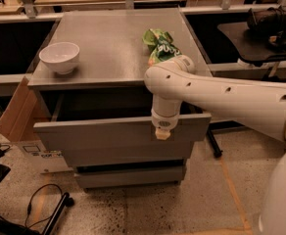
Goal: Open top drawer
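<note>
Centre frame: your grey cabinet [113, 48], flat top, standing on a speckled floor [211, 195].

- White arm [231, 99] comes in from the right edge, runs left across mid-frame and bends down at a rounded elbow in front of the cabinet's right half. The curved white robot body [282, 195] fills the lower right corner.
- The top drawer [104, 141] is pulled out toward the camera, just below the cabinet top, centre frame. You can see down into its dark interior behind the flat grey front. Its front stands well forward of the lower drawer front [133, 175] beneath it.
- Cardboard box [18, 111] leans at the cabinet's left side, left edge of frame.
- Dark desk [260, 38] with dark gear on it, upper right.
- White bowl [59, 57], upright, on the left part of the cabinet top.
- Green snack bag [158, 45], crumpled, on the right part of the top, just above the arm's elbow as you see it.
- Gripper [162, 130] points straight down at the top edge of the drawer front, right of centre. You cannot tell from here whether it is clamped on that edge or released.
- Black cable [35, 199] loops on the floor, lower left.
</note>
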Action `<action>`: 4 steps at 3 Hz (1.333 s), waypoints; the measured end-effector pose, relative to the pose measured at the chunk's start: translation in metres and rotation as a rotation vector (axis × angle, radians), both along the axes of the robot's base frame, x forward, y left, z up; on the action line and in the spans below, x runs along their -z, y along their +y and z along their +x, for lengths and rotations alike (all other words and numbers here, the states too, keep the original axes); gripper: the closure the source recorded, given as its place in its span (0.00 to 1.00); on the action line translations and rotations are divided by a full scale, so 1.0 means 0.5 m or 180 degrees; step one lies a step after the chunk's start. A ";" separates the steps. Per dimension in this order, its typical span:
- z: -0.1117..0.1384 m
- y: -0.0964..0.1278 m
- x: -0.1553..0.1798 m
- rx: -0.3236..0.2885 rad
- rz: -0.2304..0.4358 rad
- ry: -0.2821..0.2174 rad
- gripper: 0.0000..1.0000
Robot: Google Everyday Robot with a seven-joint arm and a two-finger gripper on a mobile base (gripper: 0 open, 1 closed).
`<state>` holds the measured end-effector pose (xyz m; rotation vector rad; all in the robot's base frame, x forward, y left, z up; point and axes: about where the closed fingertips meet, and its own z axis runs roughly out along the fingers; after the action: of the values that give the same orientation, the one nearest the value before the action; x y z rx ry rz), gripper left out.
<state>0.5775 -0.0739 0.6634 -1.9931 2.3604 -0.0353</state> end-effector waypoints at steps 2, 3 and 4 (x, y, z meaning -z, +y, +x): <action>0.000 0.000 -0.007 0.0000 0.0000 0.0000 0.60; 0.000 0.000 -0.012 0.0000 0.0000 0.0000 0.35; 0.000 0.000 -0.018 0.0000 0.0000 0.0000 0.13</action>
<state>0.5775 -0.0739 0.6725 -1.9932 2.3605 -0.0353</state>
